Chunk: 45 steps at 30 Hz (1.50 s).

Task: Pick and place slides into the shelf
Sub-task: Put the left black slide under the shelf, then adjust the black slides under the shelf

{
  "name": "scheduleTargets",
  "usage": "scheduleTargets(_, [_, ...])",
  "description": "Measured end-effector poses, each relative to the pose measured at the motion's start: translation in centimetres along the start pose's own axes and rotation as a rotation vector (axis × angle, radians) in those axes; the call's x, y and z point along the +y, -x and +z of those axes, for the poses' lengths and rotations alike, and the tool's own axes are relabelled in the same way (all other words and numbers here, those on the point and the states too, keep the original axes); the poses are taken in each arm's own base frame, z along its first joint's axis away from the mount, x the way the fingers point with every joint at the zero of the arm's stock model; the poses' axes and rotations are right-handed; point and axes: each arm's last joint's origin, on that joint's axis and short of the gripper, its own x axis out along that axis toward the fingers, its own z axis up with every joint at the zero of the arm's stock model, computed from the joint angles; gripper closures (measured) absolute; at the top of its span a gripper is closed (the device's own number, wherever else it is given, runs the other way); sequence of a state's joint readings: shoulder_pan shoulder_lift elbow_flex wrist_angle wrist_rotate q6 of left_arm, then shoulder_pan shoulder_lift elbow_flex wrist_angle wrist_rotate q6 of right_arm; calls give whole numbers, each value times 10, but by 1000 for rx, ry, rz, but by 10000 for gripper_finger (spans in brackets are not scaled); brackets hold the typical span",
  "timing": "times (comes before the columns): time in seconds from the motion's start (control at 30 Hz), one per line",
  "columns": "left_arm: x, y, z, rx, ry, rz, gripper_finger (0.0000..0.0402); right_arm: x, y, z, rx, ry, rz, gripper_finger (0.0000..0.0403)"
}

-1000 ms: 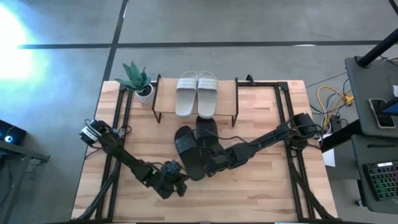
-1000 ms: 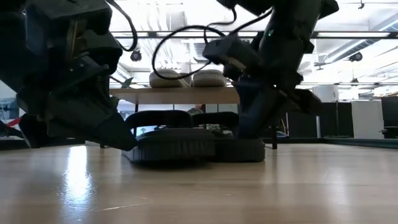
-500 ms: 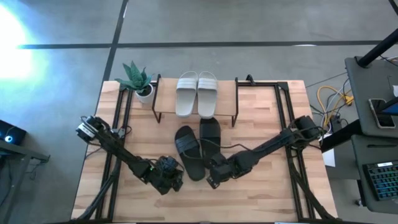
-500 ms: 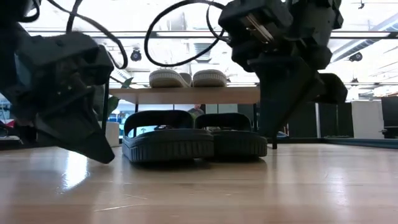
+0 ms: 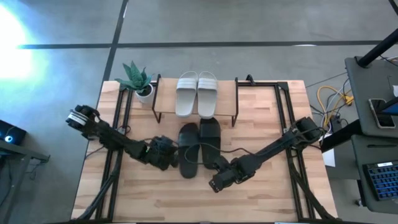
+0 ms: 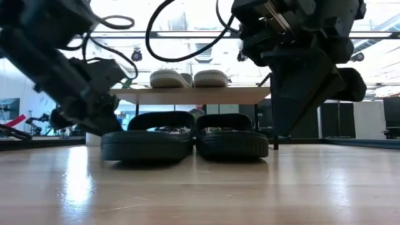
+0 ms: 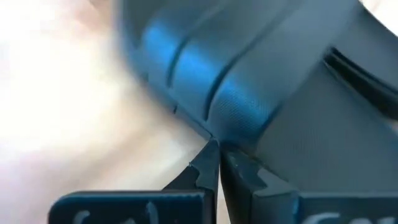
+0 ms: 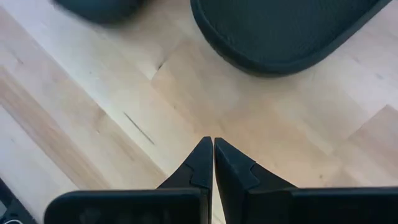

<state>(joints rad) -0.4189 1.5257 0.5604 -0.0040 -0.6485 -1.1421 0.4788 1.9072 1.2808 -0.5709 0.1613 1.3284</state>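
Note:
The pale grey-white pair lies on the shelf's plank top, also seen from the low view. The two black slides, left one and right one, lie flat side by side on the table in front of the shelf, toes at its near edge. My left gripper is shut, at the left black slide's left side. My right gripper is shut and hovers over bare wood just near of the right black slide's heel, touching nothing. My left gripper pushes the left black slide with the tips of its shut fingers, set against the slide's outer side wall on its left flank. The fingers come from the table's left, slanting down. The slide rests flat on its sole on the table.
A potted plant stands at the far left corner beside the shelf. Black metal frame rails run along the table's left and right sides. Bare wood lies near of the black slides.
My left gripper has moved from the near edge toward the far side and up against the left black slide's flank. That slide, earlier slanted with its heel swung right, has turned straight and now lies parallel beside the right one. My right gripper has drawn back from the slides toward the near edge.

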Motion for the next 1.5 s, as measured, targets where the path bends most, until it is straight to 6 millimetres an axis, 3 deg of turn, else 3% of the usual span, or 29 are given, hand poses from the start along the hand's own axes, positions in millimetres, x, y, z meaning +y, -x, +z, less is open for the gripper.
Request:
scheduleTargets(0.2, [12, -2, 20, -27, -37, 20, 402, 1, 1, -6, -24, -17, -3, 394])
scheduleTargets(0.33, [9, 6, 23, 22, -34, -55, 402, 2, 2, -8, -25, -11, -2, 394])
scheduleTargets(0.7, [-21, 73, -17, 83, -2, -325, 402, 3, 5, -7, -54, -36, 7, 394])
scheduleTargets(0.8, [-26, 82, -29, 91, 84, -349, 402, 4, 7, -3, -69, -31, 14, 394])
scheduleTargets(0.87, [-41, 83, -33, 90, 149, -425, 402, 4, 8, 0, -78, -26, 16, 394])
scheduleTargets(0.97, [-74, 78, -41, 62, 114, -530, 402, 2, 7, 7, -83, -37, 9, 394])
scheduleTargets(1.13, [-118, 51, -57, 75, -92, -438, 402, 0, 6, 15, -94, -67, 5, 394])
scheduleTargets(1.37, [-145, 28, -59, 71, -154, -348, 402, -1, 11, 13, -114, -110, -3, 394])
scheduleTargets(1.5, [-145, 10, -58, 55, -153, -301, 402, 0, 19, 10, -143, -118, -3, 394])
